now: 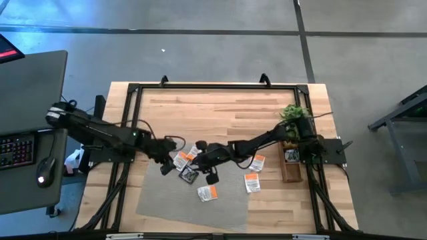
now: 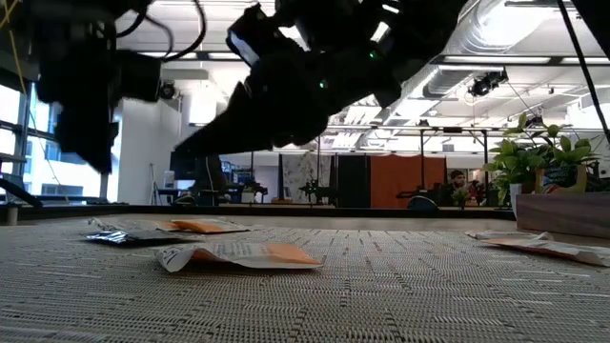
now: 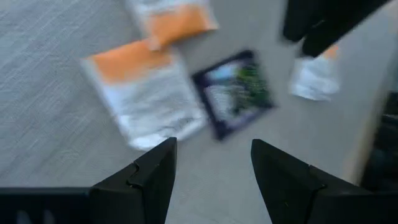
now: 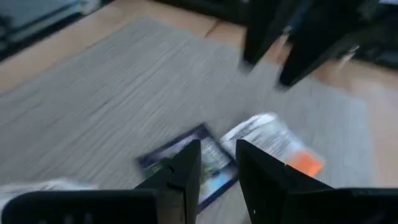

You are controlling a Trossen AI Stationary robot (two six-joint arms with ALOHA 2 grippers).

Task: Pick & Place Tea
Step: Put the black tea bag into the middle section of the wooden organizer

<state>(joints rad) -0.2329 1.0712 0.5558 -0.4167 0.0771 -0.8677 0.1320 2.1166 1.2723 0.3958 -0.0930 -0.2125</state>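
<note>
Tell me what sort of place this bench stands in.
Probably an open-plan office or lab: exposed ducting overhead in the low view, a desk with keyboard and mouse beside the wooden table, on a concrete floor.

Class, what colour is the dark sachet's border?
Dark navy-black border on the dark sachet, clearest in the left wrist view.

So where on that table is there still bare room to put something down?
The wooden table is bare along the far side, behind both arms, and the grey mat is free at its near left corner. It is crowded mid-mat, where sachets cluster under both claws, and by the plant.
</note>
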